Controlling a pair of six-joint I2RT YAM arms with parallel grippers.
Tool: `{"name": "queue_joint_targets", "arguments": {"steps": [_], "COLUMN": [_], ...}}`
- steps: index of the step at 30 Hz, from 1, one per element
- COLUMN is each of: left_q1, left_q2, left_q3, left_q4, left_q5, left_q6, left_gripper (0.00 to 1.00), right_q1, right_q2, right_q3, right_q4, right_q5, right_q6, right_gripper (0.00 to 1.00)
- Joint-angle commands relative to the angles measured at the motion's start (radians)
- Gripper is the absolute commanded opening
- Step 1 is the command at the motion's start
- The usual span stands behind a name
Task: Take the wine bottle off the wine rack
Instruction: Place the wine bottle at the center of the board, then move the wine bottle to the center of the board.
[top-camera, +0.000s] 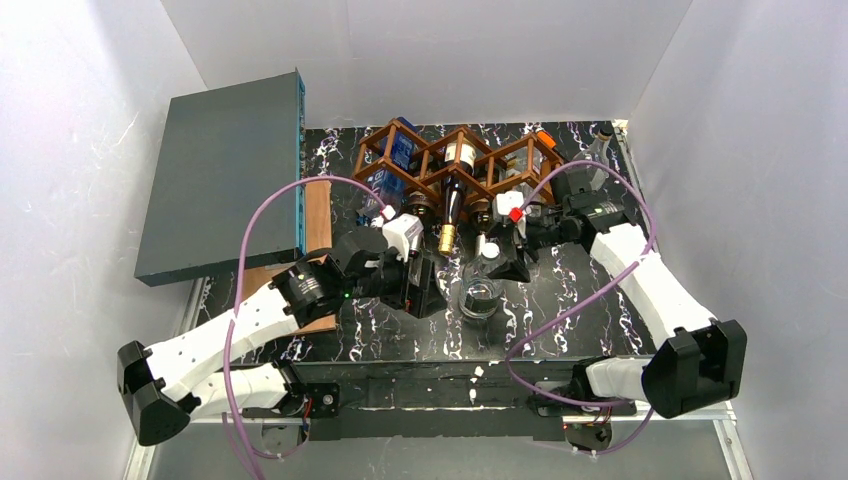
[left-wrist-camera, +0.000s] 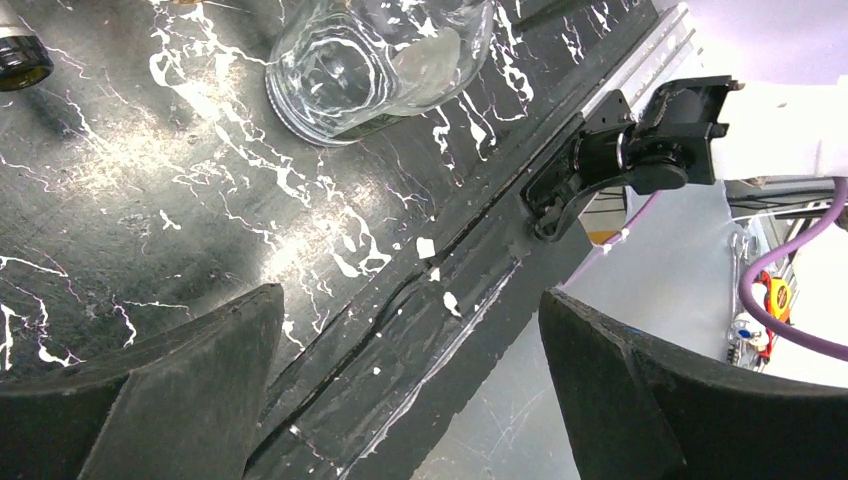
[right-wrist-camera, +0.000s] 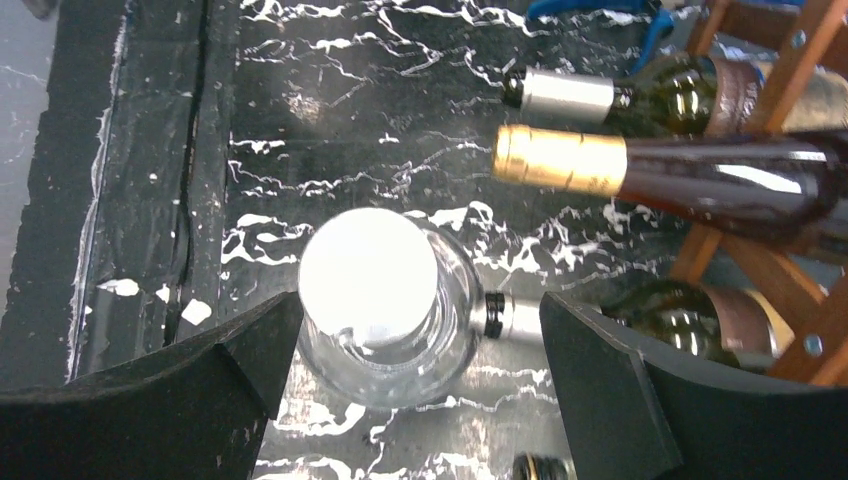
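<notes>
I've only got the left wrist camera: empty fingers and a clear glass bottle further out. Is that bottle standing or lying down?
Observer: Standing. The clear bottle is upright on the table, white cap up, in front of the wine rack.
Operator: Where's the other arm?
Observer: The right gripper is open beside that bottle's cap, jaws not closed on it.
Operator: What's in the rack?
Observer: Several bottles, including a gold-capped dark bottle, its neck sticking out the front.

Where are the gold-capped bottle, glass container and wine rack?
gold-capped bottle (right-wrist-camera: 560, 160): right wrist view, foil cap.
glass container (right-wrist-camera: 368, 278): right wrist view, white top.
wine rack (right-wrist-camera: 790, 75): right wrist view, slanted strut.
</notes>
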Motion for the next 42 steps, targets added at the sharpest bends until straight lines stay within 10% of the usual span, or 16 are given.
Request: {"name": "queue_joint_targets", "arguments": {"steps": [1,6,14,21,42], "left_q1": [0.005,0.006,0.006,0.007,0.011], "left_q2": [-0.053,-0.11,-0.157,-0.196,-0.218], "left_q3": [-0.048,-0.1,-0.143,-0.165,-0.181], "left_q4": [0.067,0.099,0.097,0.087,0.057], "left_q5": [-0.044,-0.054,-0.065,-0.082,-0.107], "left_q6": [-0.022,-0.032,-0.033,-0.037,-0.017], "left_gripper": [0.98,0.98,0.98,0.98,0.98], "right_q1": [0.063,0.085,0.086,0.077,-0.261], "right_q2": [0.022,0.037,0.015,-0.052,-0.149], "right_q3": [0.013,0.016,-0.006,0.031,0.114], "right_q4": [0.071,0.067,0.033,-0.136,-0.396], "right_q5": [-0.067,-0.042,-0.064,-0.066,-0.008], "right_q6": [-0.005,-0.002,-0.052,-0.15,-0.162], "right_gripper": [0.98,0.83,0.26,0.05,0.01]}}
